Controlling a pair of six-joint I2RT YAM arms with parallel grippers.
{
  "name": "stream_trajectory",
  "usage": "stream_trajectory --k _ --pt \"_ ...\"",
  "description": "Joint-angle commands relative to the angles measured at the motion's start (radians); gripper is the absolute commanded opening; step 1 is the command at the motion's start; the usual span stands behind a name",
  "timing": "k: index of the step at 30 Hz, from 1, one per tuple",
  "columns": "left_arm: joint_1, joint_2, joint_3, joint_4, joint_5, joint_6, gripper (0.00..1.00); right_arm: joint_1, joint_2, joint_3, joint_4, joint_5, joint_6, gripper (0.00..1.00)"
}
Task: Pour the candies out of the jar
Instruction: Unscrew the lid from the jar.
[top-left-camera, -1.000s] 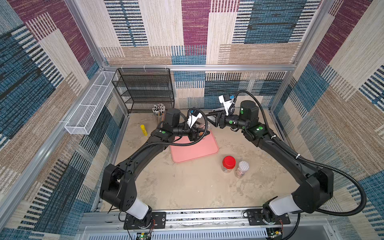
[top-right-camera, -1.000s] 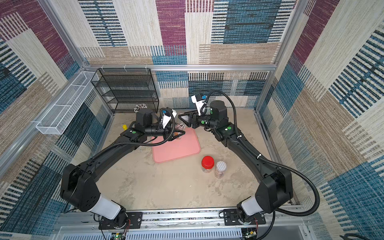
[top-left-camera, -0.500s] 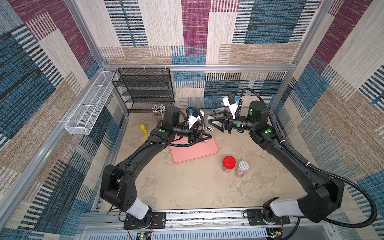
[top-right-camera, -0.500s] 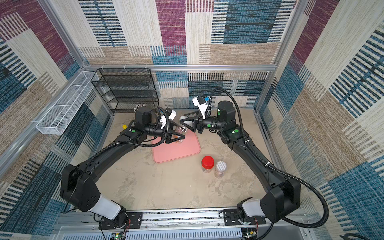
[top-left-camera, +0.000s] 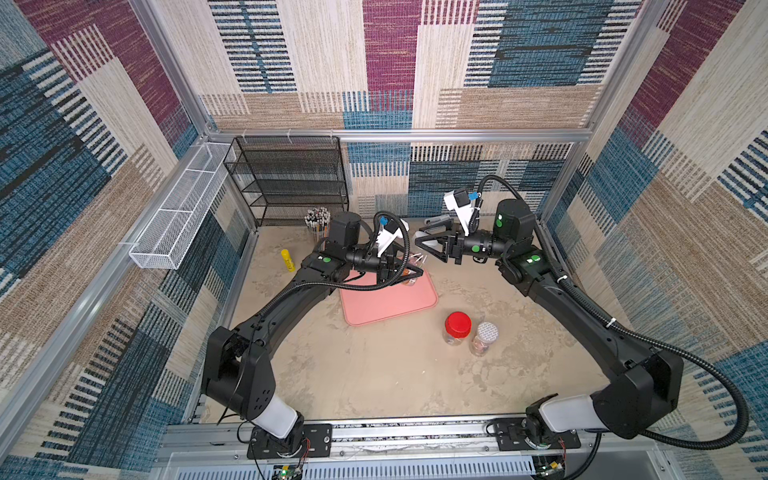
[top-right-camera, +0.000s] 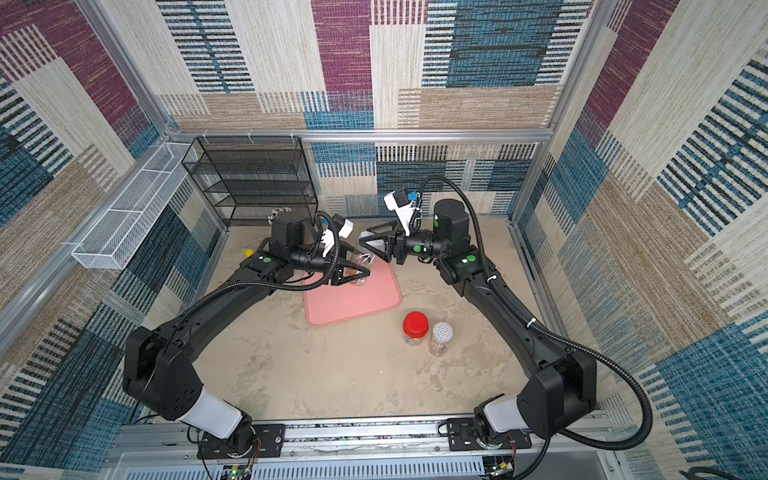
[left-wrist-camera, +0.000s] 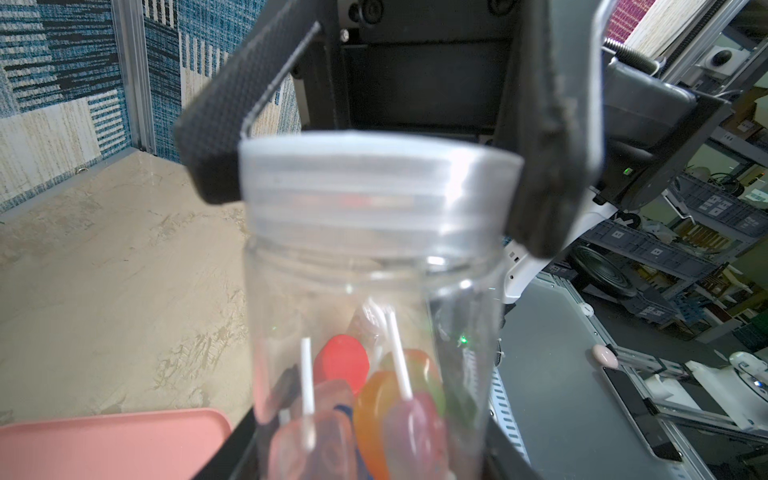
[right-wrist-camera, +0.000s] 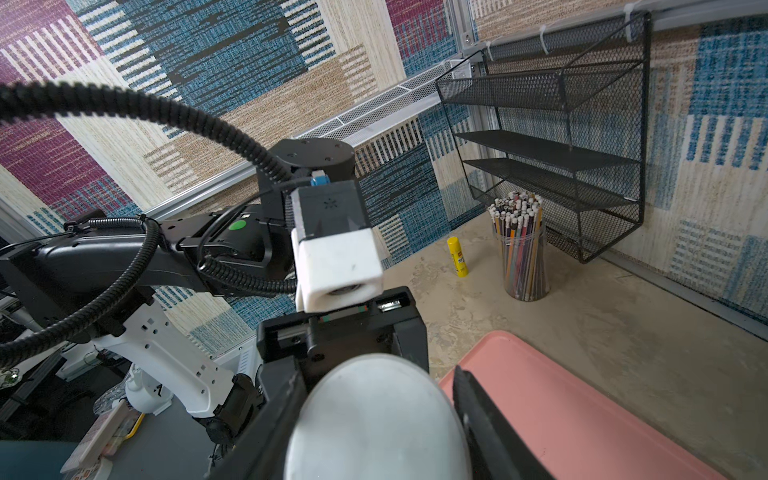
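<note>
The left hand (top-left-camera: 412, 266) clamps the clear jar (left-wrist-camera: 374, 316) of candies (left-wrist-camera: 376, 409), while the right hand (right-wrist-camera: 376, 419) grips its pale lid (left-wrist-camera: 374, 174).

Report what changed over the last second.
The right hand, shut on the lid, drew back slightly from the jar while its arm swung outward. The left hand raised the jar a little. Unchanged: both grips, the candies inside the jar, the red-capped jar, grey-capped jar, pencil cup and glue stick.
</note>
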Motion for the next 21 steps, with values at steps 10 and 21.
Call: stream_trajectory --k 10,21 --pt "-0.007 -0.004 0.01 -0.028 -0.032 0.051 0.0 -0.001 0.006 0.015 -0.011 0.041 -0.006 0.74" --pt "-0.008 -0.006 0.0 -0.028 -0.248 0.03 0.0 -0.021 -0.018 0.037 -0.046 0.28 0.09 0.94"
